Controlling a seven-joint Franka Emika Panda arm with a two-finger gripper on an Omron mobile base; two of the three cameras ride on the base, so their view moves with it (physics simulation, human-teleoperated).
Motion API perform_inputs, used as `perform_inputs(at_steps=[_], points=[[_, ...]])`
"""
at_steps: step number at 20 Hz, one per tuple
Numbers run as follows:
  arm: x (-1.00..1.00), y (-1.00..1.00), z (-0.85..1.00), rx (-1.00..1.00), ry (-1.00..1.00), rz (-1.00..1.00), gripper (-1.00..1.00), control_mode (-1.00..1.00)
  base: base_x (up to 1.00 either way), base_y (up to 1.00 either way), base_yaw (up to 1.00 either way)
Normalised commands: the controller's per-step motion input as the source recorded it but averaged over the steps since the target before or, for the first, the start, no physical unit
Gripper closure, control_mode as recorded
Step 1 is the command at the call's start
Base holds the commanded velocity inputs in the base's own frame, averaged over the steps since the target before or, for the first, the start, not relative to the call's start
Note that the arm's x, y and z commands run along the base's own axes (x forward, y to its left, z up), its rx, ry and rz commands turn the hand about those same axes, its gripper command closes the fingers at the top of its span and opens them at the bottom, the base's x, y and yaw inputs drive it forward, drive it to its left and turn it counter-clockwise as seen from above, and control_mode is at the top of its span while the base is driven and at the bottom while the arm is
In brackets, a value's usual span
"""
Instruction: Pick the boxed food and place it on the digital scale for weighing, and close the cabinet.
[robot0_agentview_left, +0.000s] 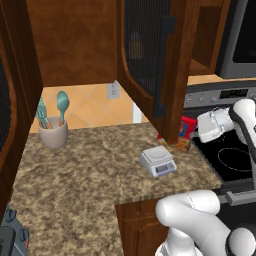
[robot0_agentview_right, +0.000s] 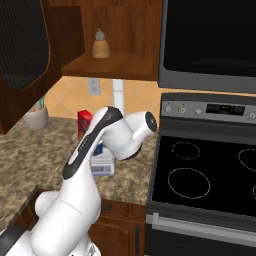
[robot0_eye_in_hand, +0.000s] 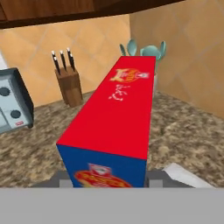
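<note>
Above the counter by the stove, gripper (robot0_agentview_left: 196, 131) clamped tight on the box (robot0_eye_in_hand: 116, 118); pick done, I reckon. Next: carry left onto scale (robot0_agentview_left: 157, 161).

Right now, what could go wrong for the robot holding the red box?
The open cabinet door hangs low right beside the boxed food, so carrying it could bump the door. The hand is shut on one end of the long box, so it might tilt or slip. The digital scale is small; the box could tip off.
</note>
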Motion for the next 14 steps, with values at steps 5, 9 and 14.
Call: perform_inputs(at_steps=[5, 9, 14], points=[[0.65, 0.36, -0.4, 0.0, 0.06, 0.05, 1.0, -1.0, 0.0, 0.0, 0.0], [0.46, 0.11, -0.21, 0.0, -0.04, 0.03, 1.0, -1.0, 0.0, 0.0, 0.0], [0.36, 0.02, -0.28, -0.01, -0.09, 0.01, 1.0, -1.0, 0.0, 0.0, 0.0]])
